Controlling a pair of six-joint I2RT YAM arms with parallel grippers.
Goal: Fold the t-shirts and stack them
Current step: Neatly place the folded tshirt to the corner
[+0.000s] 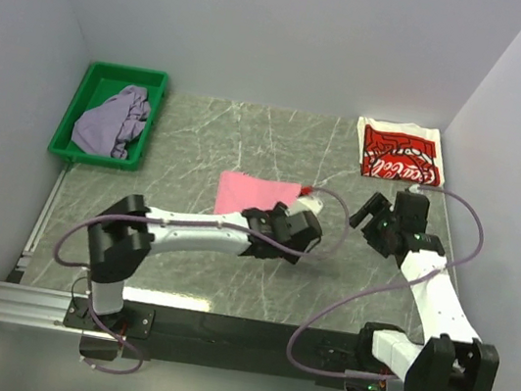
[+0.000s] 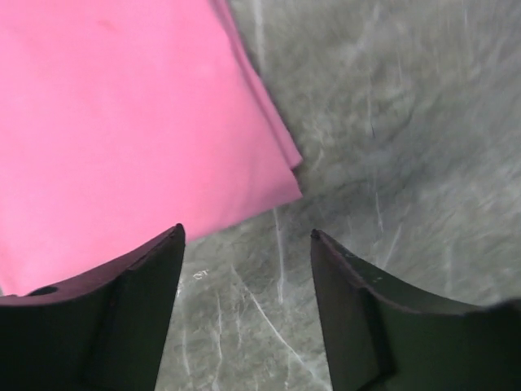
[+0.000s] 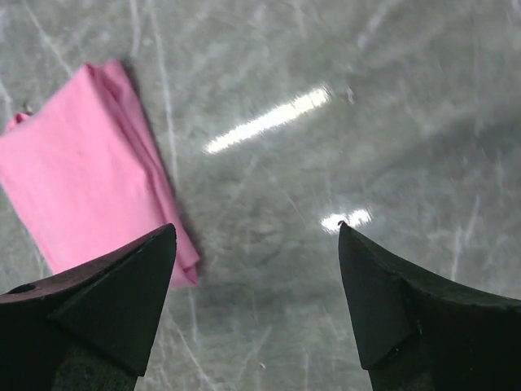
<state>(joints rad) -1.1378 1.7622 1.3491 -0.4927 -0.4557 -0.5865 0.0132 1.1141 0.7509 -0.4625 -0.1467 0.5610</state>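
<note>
A plain pink t-shirt (image 1: 253, 195) lies folded flat at the table's middle. In the left wrist view its near corner (image 2: 122, 122) sits just beyond my left gripper (image 2: 247, 236), which is open over bare table. From above, the left gripper (image 1: 302, 218) hovers at the pink shirt's right edge. To the right of the shirt and apart from it, my right gripper (image 1: 371, 213) is open and empty. Its wrist view shows the pink shirt (image 3: 81, 187) to the left of the open right gripper (image 3: 254, 228). A folded white t-shirt with a red Coca-Cola print (image 1: 401, 154) rests at the back right. A lavender-grey t-shirt (image 1: 114, 120) lies crumpled in a bin.
The green bin (image 1: 87, 89) stands at the back left corner. White walls close in the grey marbled table (image 1: 250, 134) on the left, back and right. Cables loop from both arms over the near half of the table.
</note>
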